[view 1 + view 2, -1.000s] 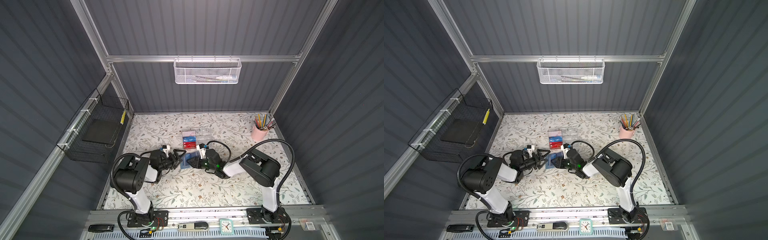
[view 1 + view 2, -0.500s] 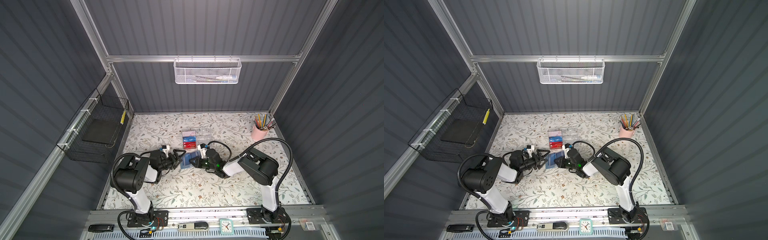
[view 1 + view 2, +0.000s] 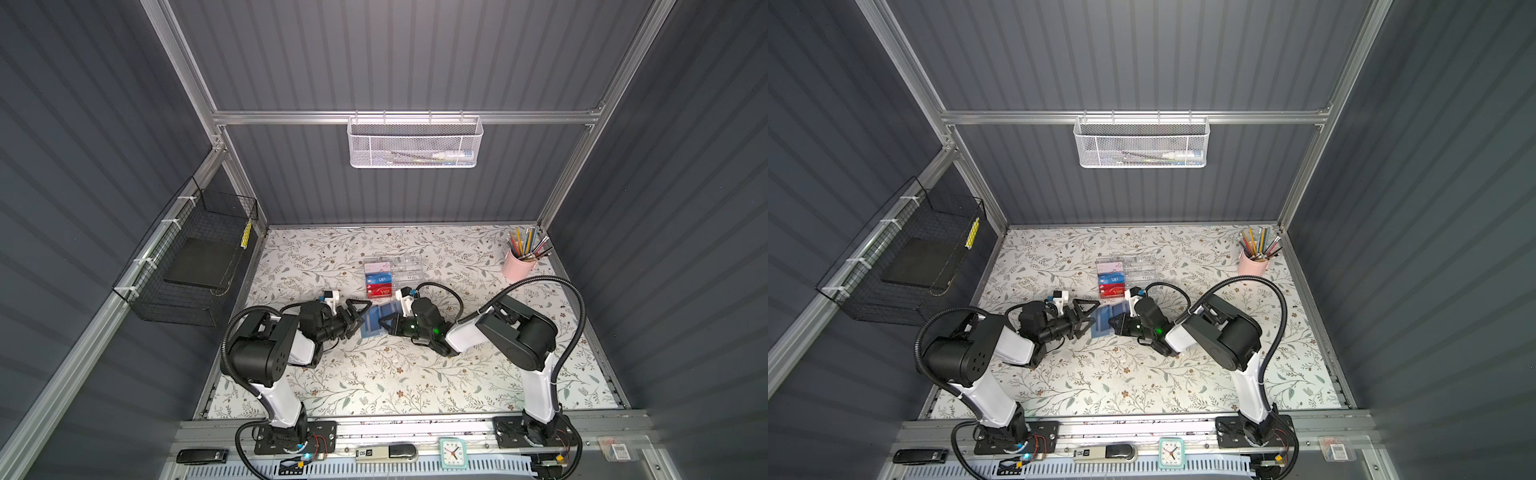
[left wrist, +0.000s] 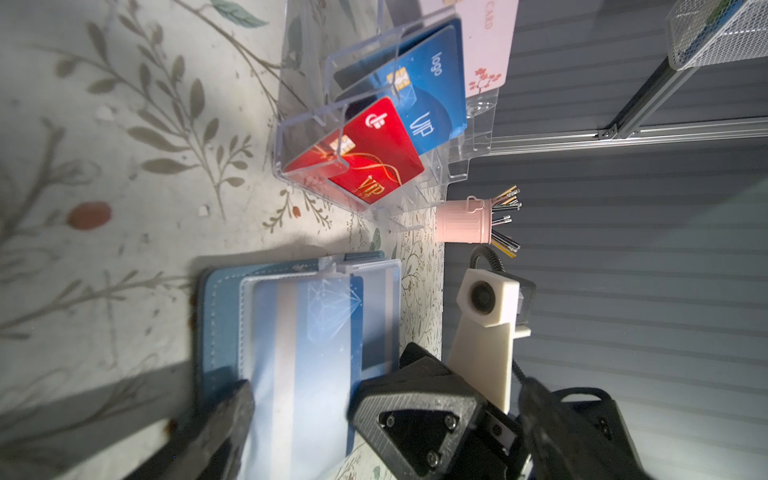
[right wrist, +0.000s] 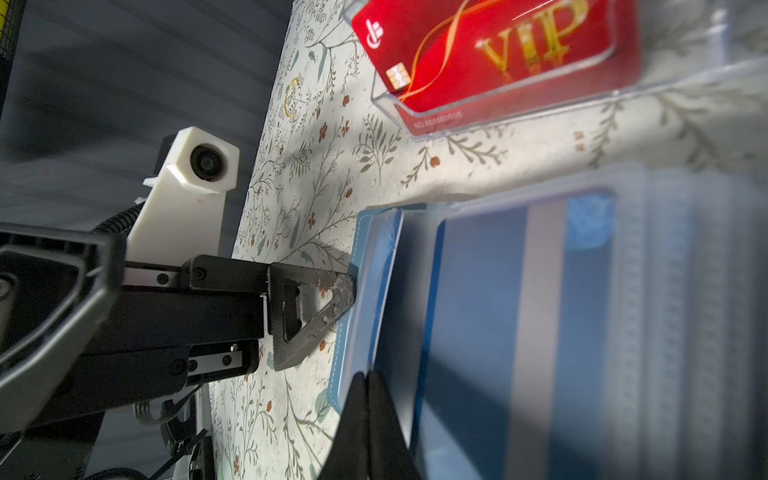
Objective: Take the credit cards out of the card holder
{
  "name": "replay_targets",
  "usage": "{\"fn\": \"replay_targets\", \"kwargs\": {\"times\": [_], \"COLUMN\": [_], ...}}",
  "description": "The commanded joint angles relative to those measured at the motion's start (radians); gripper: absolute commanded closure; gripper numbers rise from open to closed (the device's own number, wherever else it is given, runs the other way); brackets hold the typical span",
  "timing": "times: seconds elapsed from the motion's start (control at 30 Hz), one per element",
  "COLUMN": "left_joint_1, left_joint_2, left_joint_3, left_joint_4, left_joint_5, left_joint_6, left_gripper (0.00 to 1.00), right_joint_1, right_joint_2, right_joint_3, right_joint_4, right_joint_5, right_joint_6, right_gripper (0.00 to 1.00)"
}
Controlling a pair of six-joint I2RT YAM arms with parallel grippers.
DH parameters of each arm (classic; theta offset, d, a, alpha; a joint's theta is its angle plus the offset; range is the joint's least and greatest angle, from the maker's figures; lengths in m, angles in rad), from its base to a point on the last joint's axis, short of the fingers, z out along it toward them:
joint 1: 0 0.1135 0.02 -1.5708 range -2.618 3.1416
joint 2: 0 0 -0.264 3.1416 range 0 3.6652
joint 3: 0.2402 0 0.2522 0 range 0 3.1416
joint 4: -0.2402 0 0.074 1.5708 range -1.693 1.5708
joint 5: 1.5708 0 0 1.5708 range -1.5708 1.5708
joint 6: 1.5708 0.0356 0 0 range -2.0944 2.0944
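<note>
The slate-blue card holder point(image 3: 370, 326) point(image 3: 1099, 325) lies open on the table between both grippers. A bright blue credit card point(image 4: 307, 340) with a pale stripe sits inside its see-through sleeve. Another credit card point(image 5: 490, 332) shows blurred in a sleeve close to the right wrist camera. My left gripper point(image 3: 362, 318) point(image 3: 1092, 316) is open, and one of its fingers point(image 4: 232, 415) rests on the holder's left edge. My right gripper point(image 3: 383, 322) point(image 5: 368, 376) is shut, its tips pinching the free edge of a sleeve leaf near the holder's middle.
A clear acrylic box point(image 3: 409, 266) behind the holder holds a red VIP card point(image 4: 365, 153), a blue VIP card and a pink-white card. A pink pencil cup point(image 3: 515, 266) stands back right. A black wire basket point(image 3: 195, 257) hangs on the left wall.
My right gripper has closed its fingers at the sleeve edge and edged slightly right. The left gripper has stayed open and still.
</note>
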Motion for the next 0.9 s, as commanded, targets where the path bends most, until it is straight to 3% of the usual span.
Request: {"fn": "replay_targets", "kwargs": {"times": [0.0,0.6,0.87], "left_joint_1": [0.004,0.005,0.006], "left_joint_2": [0.031,0.013,-0.092], "left_joint_3": [-0.037,-0.022,0.002], "left_joint_4": [-0.119,-0.141,-0.262], "left_joint_5": [-0.016,-0.006,0.004], "left_joint_6": [0.01,0.015,0.047], "left_gripper": [0.0,0.0,0.0], "right_joint_1": [-0.003,-0.049,-0.062], "right_joint_2": [-0.047,-0.112,-0.108], "right_joint_3": [-0.018,-0.051,-0.068], "right_joint_4": [0.015,-0.037,-0.014], "right_joint_5": [0.013,-0.009,-0.02], "right_joint_6": [-0.029,-0.067,-0.06], "right_gripper": [1.0,1.0,1.0]}}
